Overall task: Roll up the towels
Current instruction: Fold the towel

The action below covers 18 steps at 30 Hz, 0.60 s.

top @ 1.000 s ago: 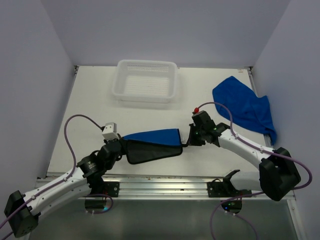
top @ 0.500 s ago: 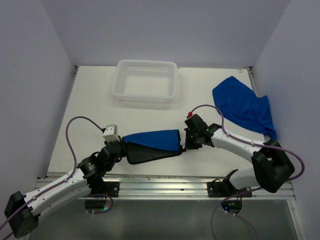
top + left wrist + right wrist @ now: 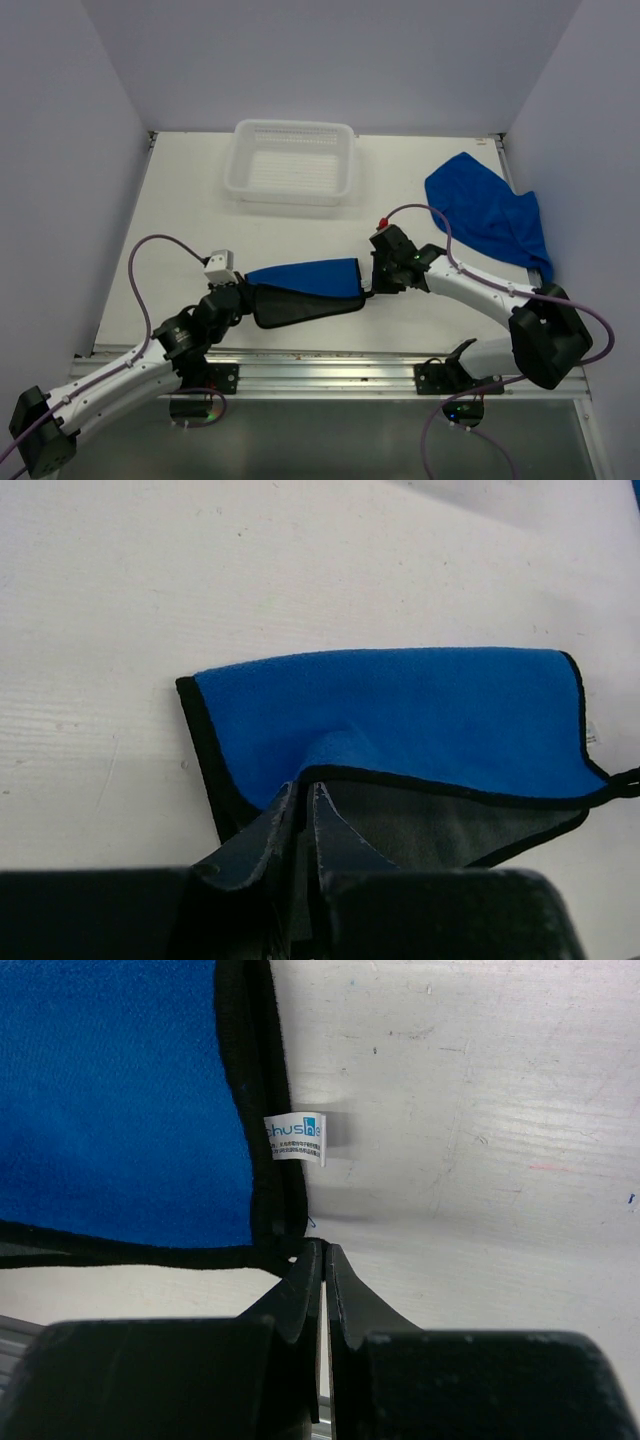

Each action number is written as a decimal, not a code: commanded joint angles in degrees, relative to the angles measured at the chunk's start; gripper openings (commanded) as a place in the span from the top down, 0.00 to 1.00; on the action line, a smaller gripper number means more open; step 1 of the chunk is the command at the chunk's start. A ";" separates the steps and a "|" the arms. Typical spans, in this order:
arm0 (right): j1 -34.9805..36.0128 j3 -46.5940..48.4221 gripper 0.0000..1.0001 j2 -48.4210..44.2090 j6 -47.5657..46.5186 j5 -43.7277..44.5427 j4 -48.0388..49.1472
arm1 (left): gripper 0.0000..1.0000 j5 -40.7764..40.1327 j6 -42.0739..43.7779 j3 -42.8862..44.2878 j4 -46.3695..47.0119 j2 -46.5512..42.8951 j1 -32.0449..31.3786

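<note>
**Top view.** The left claw (image 3: 245, 297) sits at the left end of the folded towel (image 3: 310, 275). The right claw (image 3: 372, 285) sits at its right end, so the towel stretches between the two claws on the table (image 3: 200, 220). Its blue layer lies on top, and a dark layer shows along the edge nearer the arm bases. The crumpled towel (image 3: 485, 215) lies beyond the right claw and off to its right, well apart from it. The basket (image 3: 290, 192) stands beyond both claws, well apart from them.

**Left wrist.** The left claw (image 3: 303, 795) has its fingers nearly together, with only a thin slit between them. The black hem of the folded towel (image 3: 400, 710) runs into the tips, and the blue layer rises in a small tent toward them, so the claw is pinching the towel's edge. The rest of the towel spreads ahead of the claw and to its right. The grey underside (image 3: 440, 820) shows just right of the fingers. Bare table (image 3: 300, 560) lies farther ahead.

**Right wrist.** The right claw (image 3: 322, 1260) has its fingers pressed together. Their tips meet the black-hemmed corner of the folded towel (image 3: 110, 1110). I cannot tell whether any hem is caught between them. The towel lies ahead of the tips and to their left. A white label (image 3: 297, 1139) juts from the hem just ahead of the tips. Bare table (image 3: 480, 1110) lies to the claw's right.
</note>
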 commanded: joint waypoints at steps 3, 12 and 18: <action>0.24 1.89 1.00 0.44 0.50 0.90 -0.76 | 0.87 -0.50 -0.69 -0.12 1.76 -2.48 0.20; 0.15 2.33 1.00 1.32 0.24 0.98 -1.55 | 0.83 -1.82 0.01 0.84 0.71 -7.40 0.20; 0.15 2.77 1.00 1.49 0.15 1.50 -2.60 | 0.82 -2.78 0.01 1.55 -0.17 -9.16 0.11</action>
